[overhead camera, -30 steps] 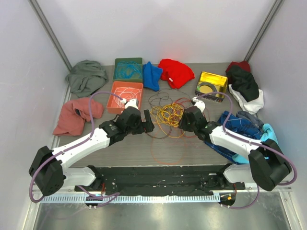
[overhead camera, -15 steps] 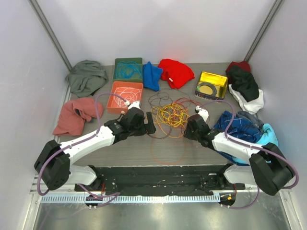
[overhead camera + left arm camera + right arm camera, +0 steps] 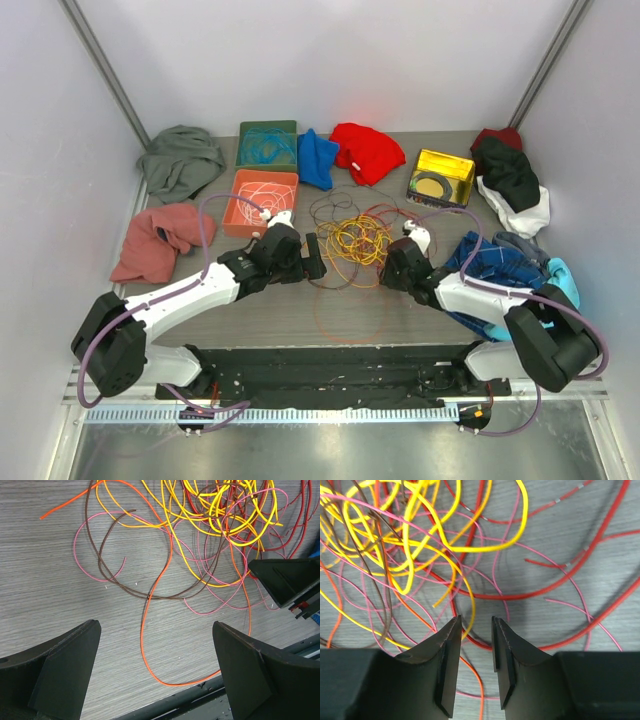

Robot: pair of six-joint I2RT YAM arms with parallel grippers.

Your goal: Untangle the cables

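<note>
The cables (image 3: 352, 240) lie in a tangled heap at mid-table: yellow, orange, red, pink and dark brown loops. My left gripper (image 3: 314, 256) is wide open just left of the heap. In the left wrist view (image 3: 155, 655) an orange cable (image 3: 150, 645) loops on the table between its fingers, with nothing held. My right gripper (image 3: 386, 264) sits at the heap's right edge. In the right wrist view (image 3: 476, 627) its jaws stand a narrow gap apart over a red cable (image 3: 485, 644) and a yellow cable (image 3: 465, 605); I see no grip on either.
An orange tray (image 3: 240, 200) with white cable, a green tray (image 3: 246, 132) with blue cable and a yellow tin (image 3: 450, 162) stand behind. Cloth garments lie around: grey (image 3: 180, 160), pink (image 3: 160, 238), blue (image 3: 318, 158), red (image 3: 368, 150), black-and-white (image 3: 512, 182), blue plaid (image 3: 505, 262).
The right gripper drew back a little toward the near edge and now rests at the heap's right edge. The left gripper barely moved. The heap barely moved.
</note>
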